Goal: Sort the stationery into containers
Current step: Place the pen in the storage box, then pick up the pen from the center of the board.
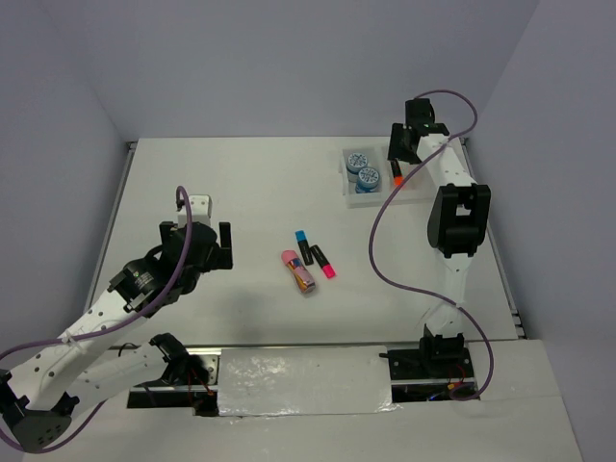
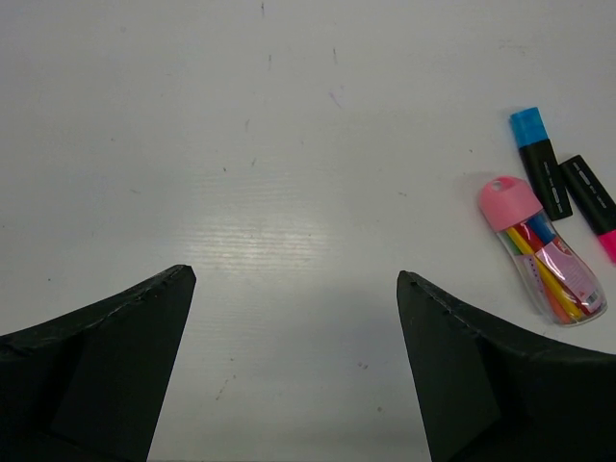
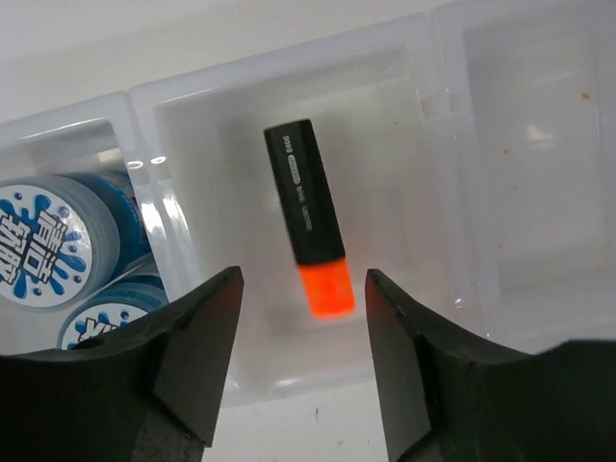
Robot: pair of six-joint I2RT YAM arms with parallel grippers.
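The white three-compartment tray (image 1: 372, 199) stands at the back right. Two blue-and-white tubs (image 1: 364, 168) lie in its left compartment. The orange-capped highlighter (image 1: 396, 174) lies in the middle one. My right gripper (image 1: 403, 146) hovers open over it. In the right wrist view the highlighter (image 3: 306, 217) lies free between my open fingers (image 3: 207, 337), with the tubs (image 3: 43, 245) to its left. The blue-capped highlighter (image 1: 303, 244), the pink-capped highlighter (image 1: 324, 262) and the pink-capped pen case (image 1: 300, 271) lie mid-table. My left gripper (image 1: 219, 247) is open and empty, left of them.
In the left wrist view the pen case, the blue-capped highlighter (image 2: 537, 162) and the pink-capped highlighter (image 2: 592, 200) lie at the far right, beyond my open left gripper (image 2: 294, 279). The tray's right compartment (image 3: 539, 164) holds nothing. Grey walls close in the table.
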